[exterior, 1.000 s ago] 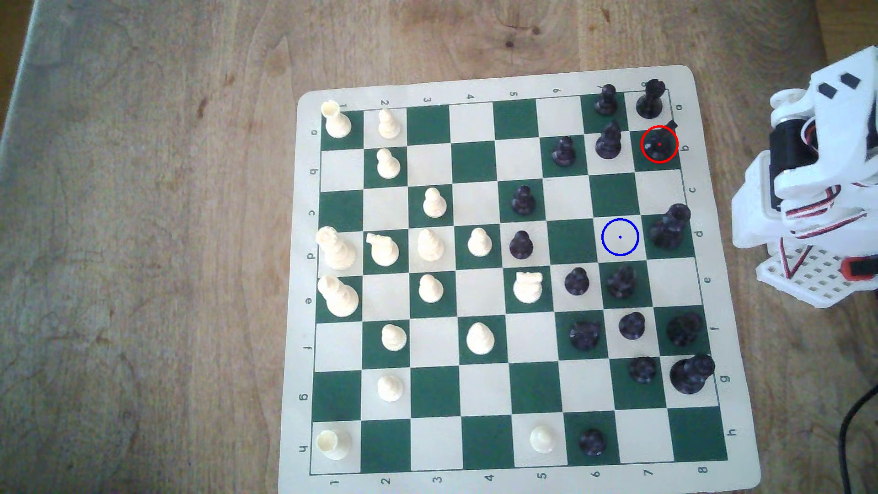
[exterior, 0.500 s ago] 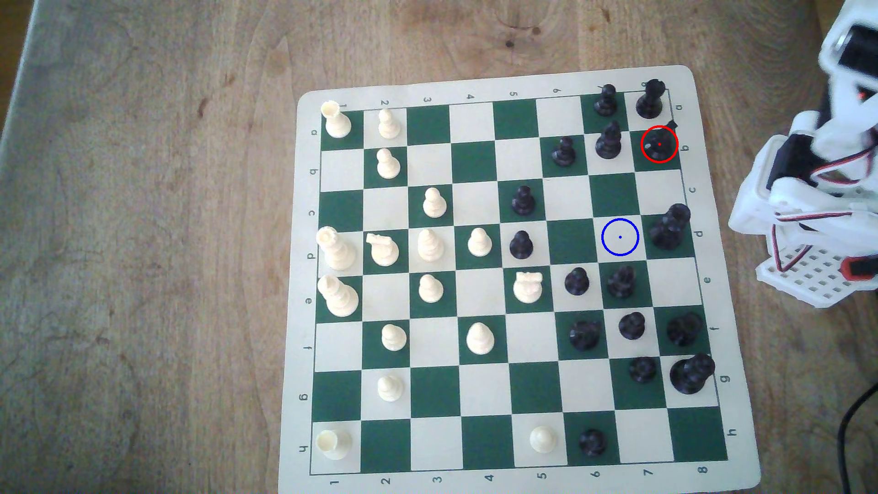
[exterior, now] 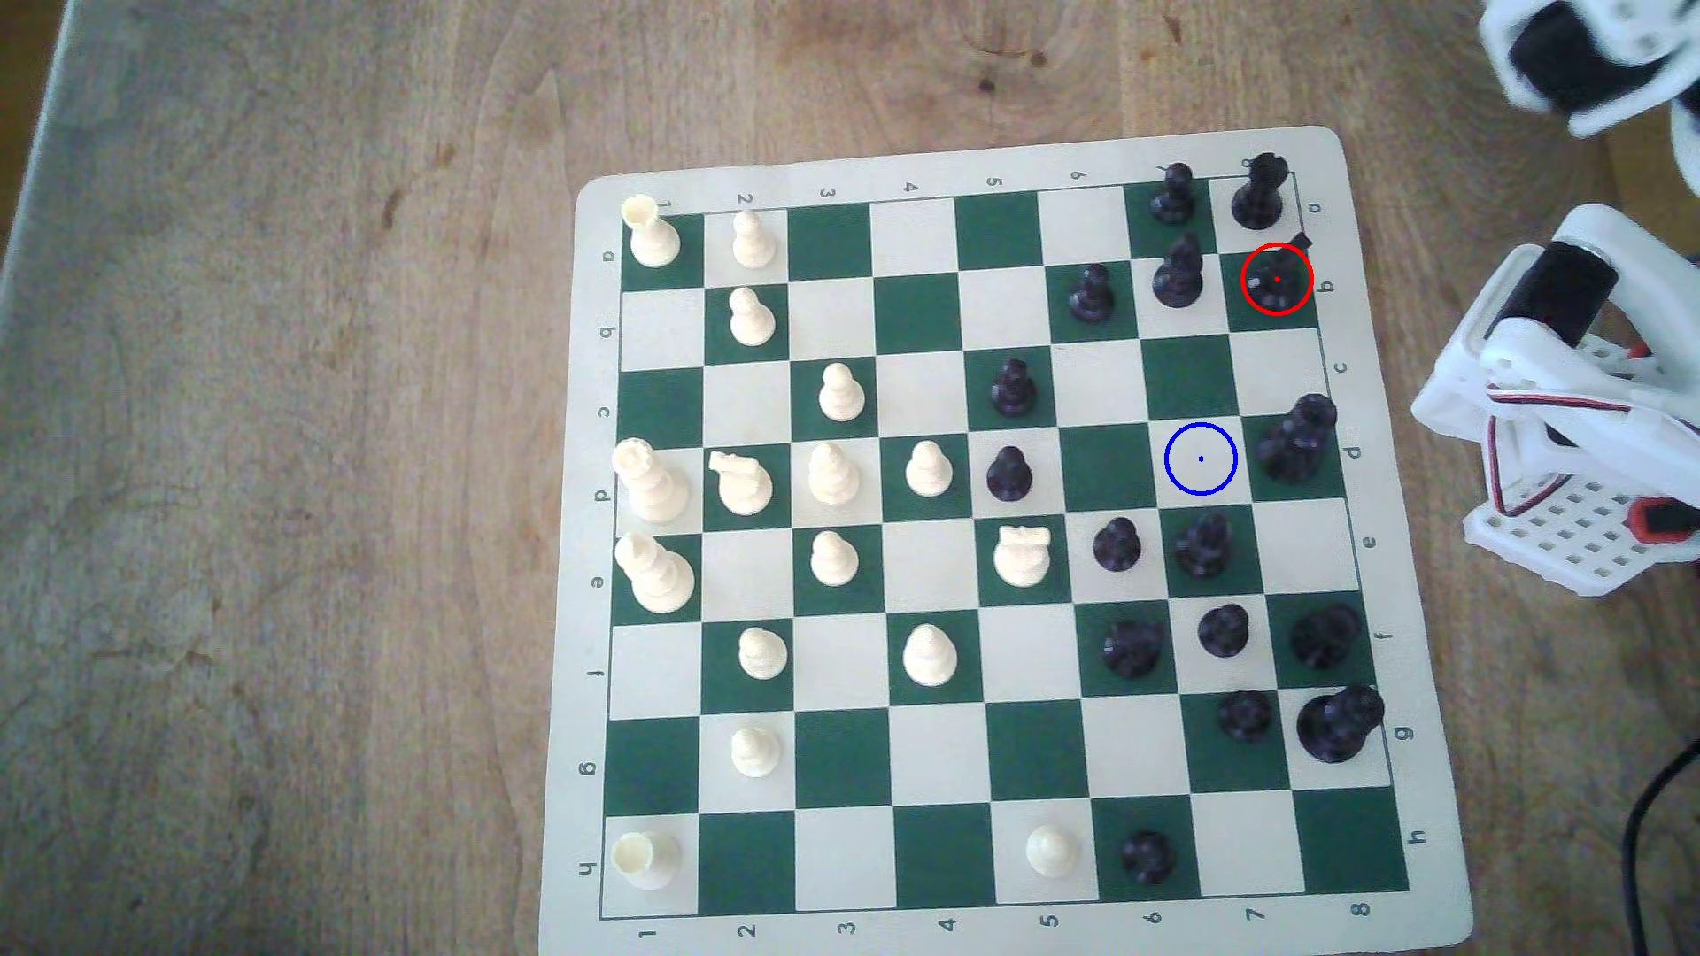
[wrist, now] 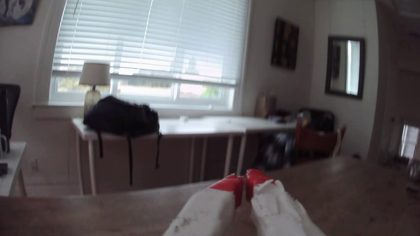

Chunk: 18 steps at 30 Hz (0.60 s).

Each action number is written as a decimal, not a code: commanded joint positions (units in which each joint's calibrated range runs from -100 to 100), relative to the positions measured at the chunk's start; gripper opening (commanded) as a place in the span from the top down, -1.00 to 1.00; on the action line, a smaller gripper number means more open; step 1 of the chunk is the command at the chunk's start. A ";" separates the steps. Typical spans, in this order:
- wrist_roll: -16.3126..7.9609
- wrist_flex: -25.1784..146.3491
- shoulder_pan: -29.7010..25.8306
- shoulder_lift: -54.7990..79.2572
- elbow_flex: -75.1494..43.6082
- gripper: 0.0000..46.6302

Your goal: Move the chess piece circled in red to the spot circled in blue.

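End effector: the end effector [wrist: 245,181] has white fingers with red tips; the tips sit together with only a thin slit between them, so it is closed and holds nothing.
Aim: in the wrist view it points out across the far edge of the desk [wrist: 341,192] toward a room.
Arm: in the exterior view the white arm [exterior: 1564,368] stands off the board, at the exterior view's right, with red and black wires and a perforated white base.
Black knight: the black knight [exterior: 1277,278] stands upright inside a red ring on a dark green square, in the column nearest the arm, second row from the top of the exterior view; its pointed head juts toward the board's edge.
Blue-ringed square: the blue-ringed square [exterior: 1200,459] is cream, bare of pieces, two rows below the knight and one column to the exterior view's left.
Neighbours: a tall black piece [exterior: 1295,441] stands just beside the blue ring on the exterior view's right.
Board: the board [exterior: 589,551] is a green and cream mat, cream pieces toward the exterior view's left, black toward its right.
Room: a window with blinds [wrist: 150,45], a lamp [wrist: 94,79] and a black bag [wrist: 121,118], all blurred.
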 commanded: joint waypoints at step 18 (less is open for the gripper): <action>-31.70 37.93 4.26 21.01 -5.86 0.99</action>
